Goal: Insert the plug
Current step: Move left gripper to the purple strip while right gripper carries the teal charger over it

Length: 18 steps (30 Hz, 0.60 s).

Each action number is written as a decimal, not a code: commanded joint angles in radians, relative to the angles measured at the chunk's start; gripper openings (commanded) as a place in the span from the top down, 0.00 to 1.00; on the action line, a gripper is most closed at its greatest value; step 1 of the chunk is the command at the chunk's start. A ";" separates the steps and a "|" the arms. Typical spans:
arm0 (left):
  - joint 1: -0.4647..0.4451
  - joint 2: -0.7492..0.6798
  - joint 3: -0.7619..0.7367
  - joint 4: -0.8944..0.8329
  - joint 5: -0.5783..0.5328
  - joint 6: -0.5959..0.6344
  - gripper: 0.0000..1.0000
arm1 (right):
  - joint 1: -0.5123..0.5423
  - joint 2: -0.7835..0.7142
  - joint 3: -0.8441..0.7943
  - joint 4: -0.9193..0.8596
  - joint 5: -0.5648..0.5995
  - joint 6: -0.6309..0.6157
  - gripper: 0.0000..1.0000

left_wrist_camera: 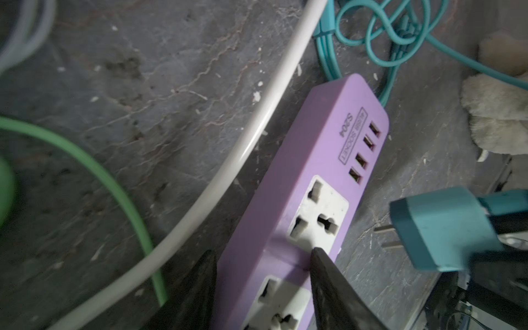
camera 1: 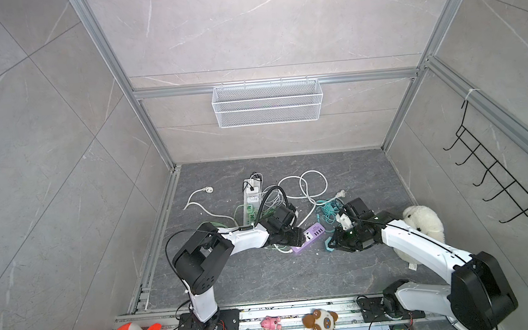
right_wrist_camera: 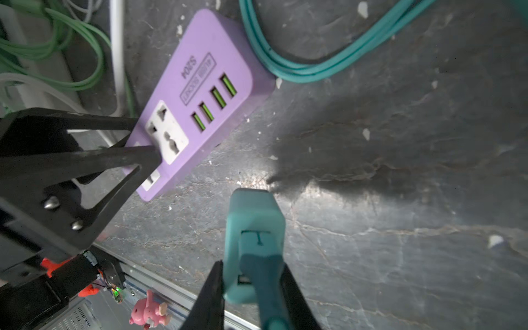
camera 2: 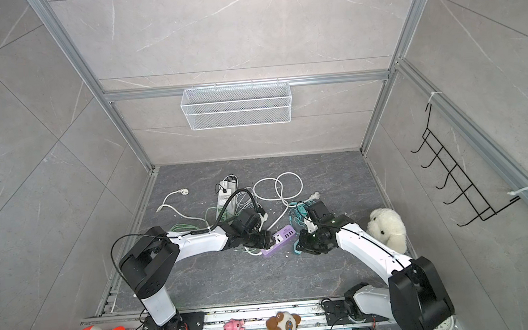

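Note:
A purple power strip [camera 1: 312,236] [camera 2: 282,236] lies on the dark floor, with white sockets and several USB ports on top [left_wrist_camera: 317,160] [right_wrist_camera: 200,85]. My left gripper [left_wrist_camera: 263,254] [camera 1: 298,236] straddles its socket end, one black finger pressed on each long side, shut on it. A teal plug [right_wrist_camera: 254,225] [left_wrist_camera: 445,231] is clamped in my right gripper [right_wrist_camera: 252,267] [camera 1: 330,243]. It hangs just above the floor beside the strip, not touching it. In the left wrist view its two prongs [left_wrist_camera: 385,235] point toward the strip's side.
A teal cable [right_wrist_camera: 314,65] coils behind the strip. A thick white cable [left_wrist_camera: 257,137] and a green cable [left_wrist_camera: 123,194] run past its other side. A white power strip [camera 1: 250,202] lies further back. A white plush [camera 1: 422,227] sits by my right arm.

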 commanded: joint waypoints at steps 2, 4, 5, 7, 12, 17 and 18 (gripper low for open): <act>-0.026 0.040 -0.039 0.105 0.131 -0.070 0.46 | -0.004 0.008 0.075 0.005 0.057 -0.011 1.00; -0.037 0.052 -0.040 0.150 0.169 -0.096 0.46 | -0.010 0.012 0.115 -0.036 0.074 -0.033 1.00; -0.045 0.062 -0.034 0.162 0.186 -0.099 0.46 | -0.014 0.011 0.133 -0.049 0.080 -0.038 1.00; -0.055 0.071 -0.026 0.177 0.223 -0.097 0.46 | -0.021 0.005 0.157 -0.064 0.084 -0.049 1.00; -0.053 0.044 -0.051 0.230 0.306 -0.111 0.45 | -0.022 0.017 0.199 -0.085 0.079 -0.054 1.00; -0.020 -0.054 -0.043 0.099 0.203 -0.042 0.30 | 0.019 -0.038 0.153 -0.098 0.143 0.032 1.00; -0.012 -0.064 -0.031 0.072 0.183 -0.028 0.30 | 0.039 -0.053 0.150 -0.111 0.170 0.058 1.00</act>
